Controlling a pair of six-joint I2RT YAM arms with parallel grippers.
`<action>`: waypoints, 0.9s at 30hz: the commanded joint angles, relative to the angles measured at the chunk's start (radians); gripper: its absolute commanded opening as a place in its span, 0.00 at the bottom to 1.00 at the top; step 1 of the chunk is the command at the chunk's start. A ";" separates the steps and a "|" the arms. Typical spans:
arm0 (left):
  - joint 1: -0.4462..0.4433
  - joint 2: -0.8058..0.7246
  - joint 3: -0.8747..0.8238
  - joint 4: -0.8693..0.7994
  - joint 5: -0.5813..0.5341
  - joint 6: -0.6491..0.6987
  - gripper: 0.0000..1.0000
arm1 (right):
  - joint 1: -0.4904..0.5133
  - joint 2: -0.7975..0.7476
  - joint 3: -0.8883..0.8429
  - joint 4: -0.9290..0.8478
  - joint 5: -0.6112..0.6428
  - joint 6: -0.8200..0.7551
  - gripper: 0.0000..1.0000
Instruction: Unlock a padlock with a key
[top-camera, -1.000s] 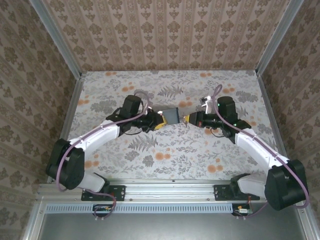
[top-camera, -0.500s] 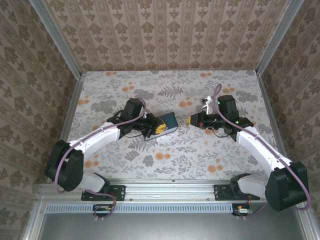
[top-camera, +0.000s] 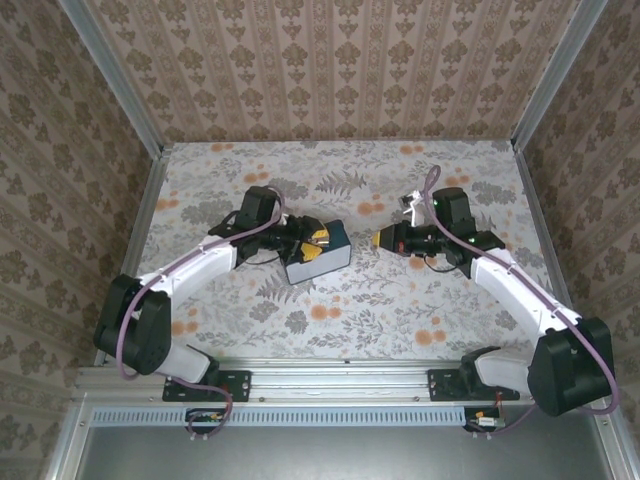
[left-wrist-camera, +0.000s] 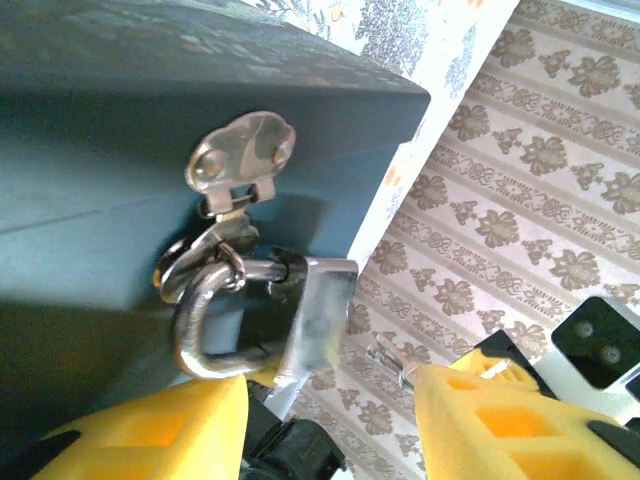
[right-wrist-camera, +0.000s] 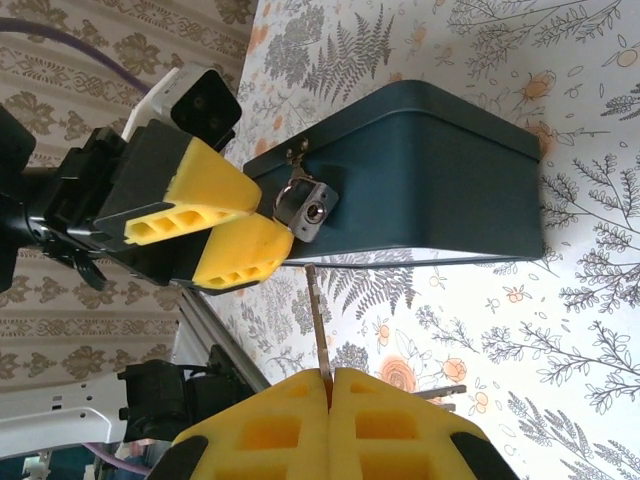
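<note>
You are letting go of the padlock (right-wrist-camera: 305, 212) with the left gripper. Right gripper (right-wrist-camera: 328, 375) is pinching the key; left gripper (left-wrist-camera: 330, 400) is opening.

Left arm (top-camera: 195, 268) runs from its base up and in toward centre, low over the counter, left claw (top-camera: 316, 240) pointing right. Its yellow pads (left-wrist-camera: 150, 430) sit apart, with a clear gap between them. Right arm (top-camera: 515, 290) mirrors it from the other side, right claw (top-camera: 381, 239) pointing left. Its pads (right-wrist-camera: 260, 430) are pressed together, pinching the key (right-wrist-camera: 316, 320), blade sticking straight out past the tips. Claws face each other, near, not touching.
</note>
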 joint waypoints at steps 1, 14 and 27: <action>0.020 -0.035 0.033 -0.181 0.011 0.114 0.50 | 0.002 0.027 0.044 -0.015 -0.003 -0.028 0.00; 0.029 0.048 0.451 -0.753 0.001 0.940 0.51 | 0.027 0.099 0.101 -0.039 -0.033 -0.083 0.00; -0.005 -0.026 0.380 -0.575 -0.121 2.035 0.68 | 0.037 0.086 0.058 -0.110 -0.057 -0.147 0.00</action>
